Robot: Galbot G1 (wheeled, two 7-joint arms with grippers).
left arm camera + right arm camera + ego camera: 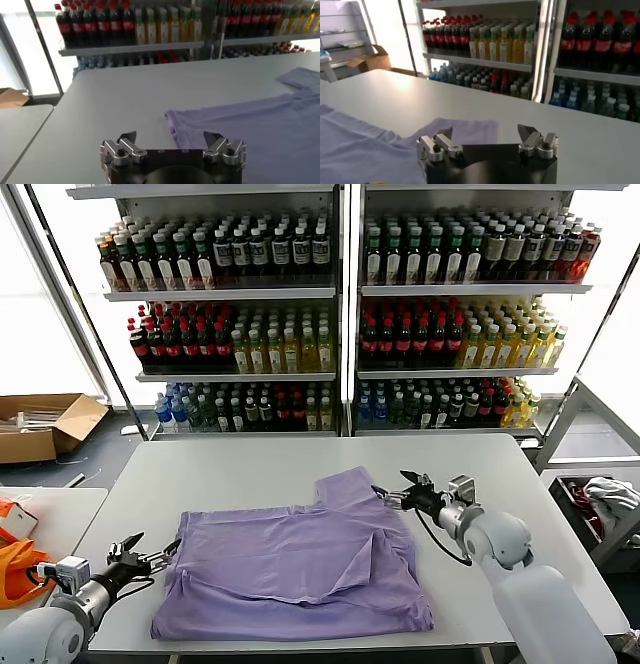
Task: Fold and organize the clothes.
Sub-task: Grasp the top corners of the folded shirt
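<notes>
The lavender T-shirt [295, 559] lies flat on the grey table [250, 469], one sleeve pointing to the far right. It shows in the left wrist view [250, 125] and in the right wrist view [365, 150]. My left gripper [150, 552] is open and empty, just off the shirt's left edge near the front of the table. My right gripper [398, 488] is open and empty, right beside the shirt's right sleeve. In the wrist views the left gripper [170, 137] and right gripper [486, 132] hold nothing between their jaws.
Shelves of bottled drinks [340, 314] stand behind the table. A bright orange fabric item [18, 569] lies on a side table at the left. A cardboard box [45, 424] sits on the floor at the left. A bin with cloth [600, 504] stands at the right.
</notes>
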